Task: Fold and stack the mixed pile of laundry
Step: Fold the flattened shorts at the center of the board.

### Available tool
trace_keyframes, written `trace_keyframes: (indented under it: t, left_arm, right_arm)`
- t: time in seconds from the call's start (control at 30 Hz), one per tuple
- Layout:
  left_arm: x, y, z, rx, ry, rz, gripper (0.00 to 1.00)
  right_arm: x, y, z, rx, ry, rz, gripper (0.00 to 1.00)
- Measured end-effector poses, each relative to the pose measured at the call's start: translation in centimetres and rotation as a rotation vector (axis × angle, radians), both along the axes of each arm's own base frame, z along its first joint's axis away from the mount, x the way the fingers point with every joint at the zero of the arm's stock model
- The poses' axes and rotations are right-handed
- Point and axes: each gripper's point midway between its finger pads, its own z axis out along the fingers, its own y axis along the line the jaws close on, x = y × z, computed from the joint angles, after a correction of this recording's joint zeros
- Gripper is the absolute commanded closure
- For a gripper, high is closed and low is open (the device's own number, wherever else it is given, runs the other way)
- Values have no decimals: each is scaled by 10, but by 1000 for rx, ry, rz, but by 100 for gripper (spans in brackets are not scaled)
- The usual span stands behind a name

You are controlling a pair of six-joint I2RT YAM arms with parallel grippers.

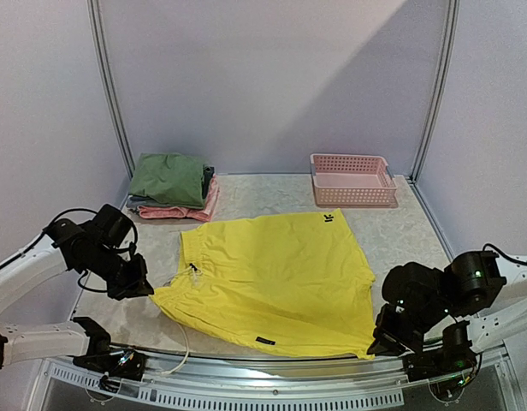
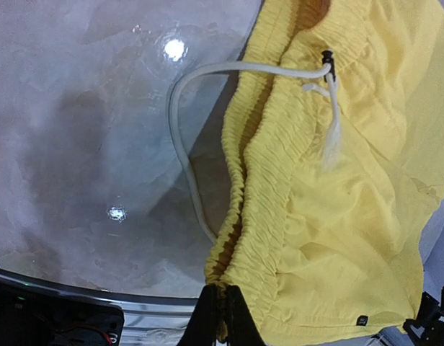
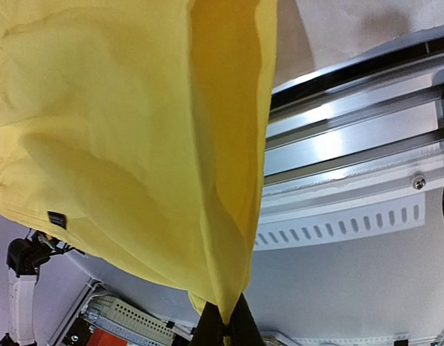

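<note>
Marbled grey table (image 1: 400, 231) carries the bright yellow fabric shorts (image 1: 272, 274), spread flat between my left gripper (image 1: 146, 289) and my right gripper (image 1: 381, 347). My left gripper is clenched on the elastic waistband corner; my right gripper is clenched on a leg hem corner at the table's near edge

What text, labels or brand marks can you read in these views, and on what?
No text is legible.
Black printed mark at the far hem of the bright yellow fabric shorts: too blurred to read.
Small black tag near their near hem: too small to read.
</note>
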Motion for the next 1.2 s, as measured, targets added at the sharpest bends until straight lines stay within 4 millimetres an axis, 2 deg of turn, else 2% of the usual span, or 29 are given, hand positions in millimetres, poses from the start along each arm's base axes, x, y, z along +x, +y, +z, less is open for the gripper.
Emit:
trace_keyframes:
  t: [0.23, 0.53, 0.67, 0.87, 1.0, 1.2]
  left_arm:
    - [19, -5, 31, 12, 12, -1, 100]
    - [52, -6, 57, 19, 57, 35, 100]
    - [75, -6, 69, 16, 66, 50, 100]
    - [105, -10, 67, 35, 139, 62, 100]
    - [133, -13, 63, 40, 163, 79, 100]
    - [165, -15, 53, 49, 197, 103, 100]
  right_arm:
    - [47, 10, 52, 28, -67, -80, 100]
    - [116, 0, 76, -73, -123, -103, 100]
    - [152, -8, 84, -121, -140, -97, 100]
    - [206, -25, 85, -171, -154, -85, 100]
    - [241, -38, 85, -183, -159, -80, 100]
    - [294, -35, 81, -185, -181, -23, 100]
